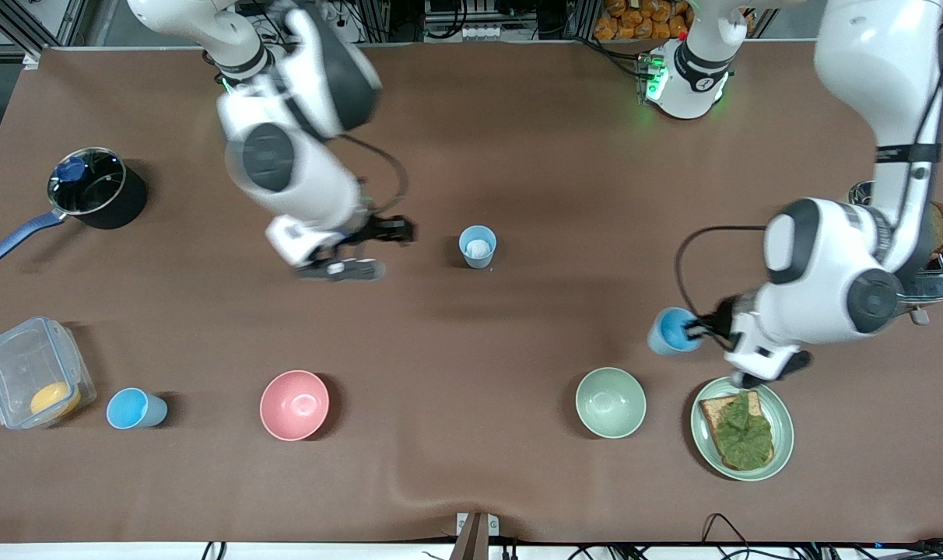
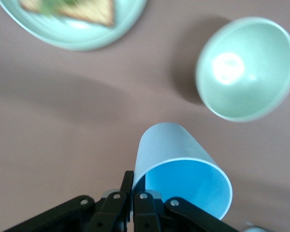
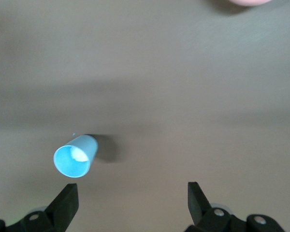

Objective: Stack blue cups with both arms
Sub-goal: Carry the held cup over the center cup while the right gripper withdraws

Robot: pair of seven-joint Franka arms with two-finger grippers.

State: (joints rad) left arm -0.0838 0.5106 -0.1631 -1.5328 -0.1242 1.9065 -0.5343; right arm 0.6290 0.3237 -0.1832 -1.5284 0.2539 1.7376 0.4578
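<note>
Three light-blue cups show in the front view. One cup [image 1: 477, 246] stands mid-table with something white inside; it also shows in the right wrist view [image 3: 73, 157]. My right gripper [image 1: 384, 250] is open and empty beside it, toward the right arm's end, apart from it [image 3: 133, 198]. A second cup [image 1: 135, 408] stands near the front edge beside a clear container. My left gripper [image 1: 701, 330] is shut on the rim of the third cup [image 1: 672, 330], which is tilted over the table. In the left wrist view the fingers [image 2: 128, 186] pinch that cup's [image 2: 179, 154] wall.
A pink bowl [image 1: 294, 404] and a pale green bowl [image 1: 610, 402] [image 2: 246, 67] stand near the front. A green plate with toast [image 1: 783, 443] lies under the left arm. A dark pot [image 1: 90, 190], a clear container [image 1: 32, 373] and a toaster [image 1: 934, 268] stand at the table's ends.
</note>
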